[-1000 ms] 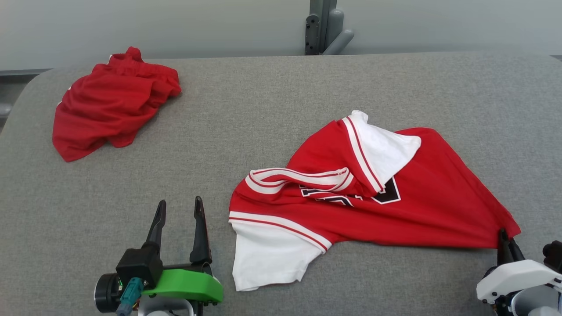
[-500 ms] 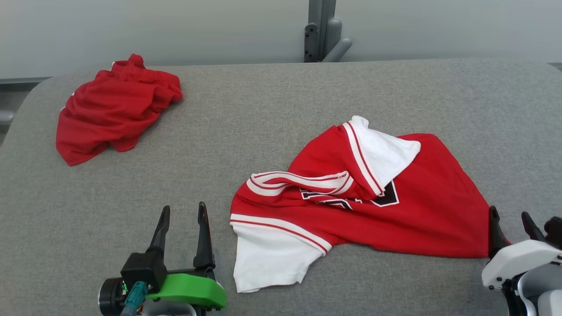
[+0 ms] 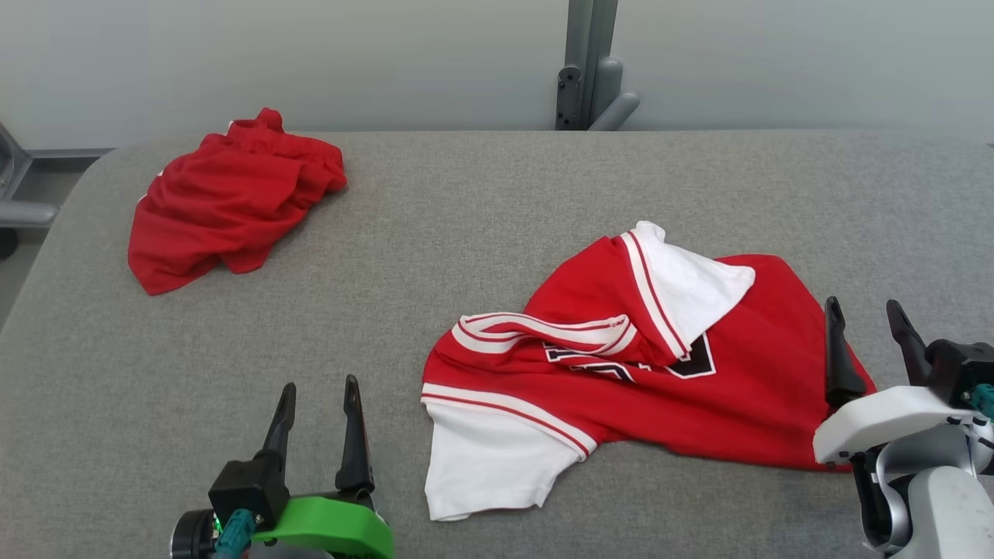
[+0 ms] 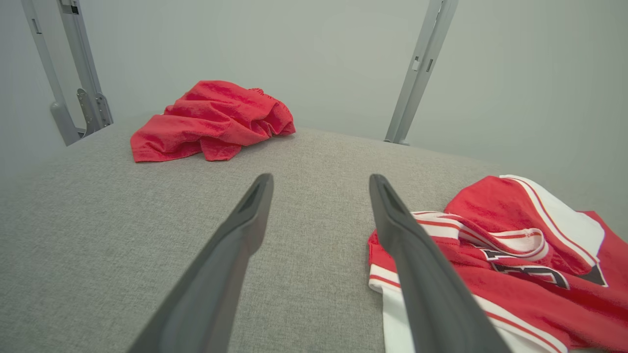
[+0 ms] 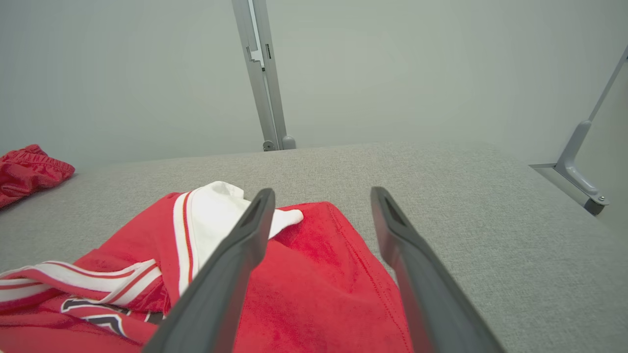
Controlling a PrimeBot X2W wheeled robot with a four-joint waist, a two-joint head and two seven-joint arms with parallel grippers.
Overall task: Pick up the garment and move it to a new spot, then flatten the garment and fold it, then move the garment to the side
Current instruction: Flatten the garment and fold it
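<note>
Shirt (image 3: 699,388), red w/ white sleeves, lies crumpled on desk (image 3: 481,233), toward the front-right. R pincer (image 3: 863,304) is wide, empty, at shirt's right edge; touching or not, can't tell. L pincer (image 3: 320,383) is wide, empty, nr front edge, just left of shirt. Red shorts (image 3: 225,202) sit bunched at back-left corner.

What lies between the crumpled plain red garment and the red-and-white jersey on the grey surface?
Nothing: bare grey fabric tabletop separates the crumpled plain red garment from the red-and-white jersey, as the head view shows.
</note>
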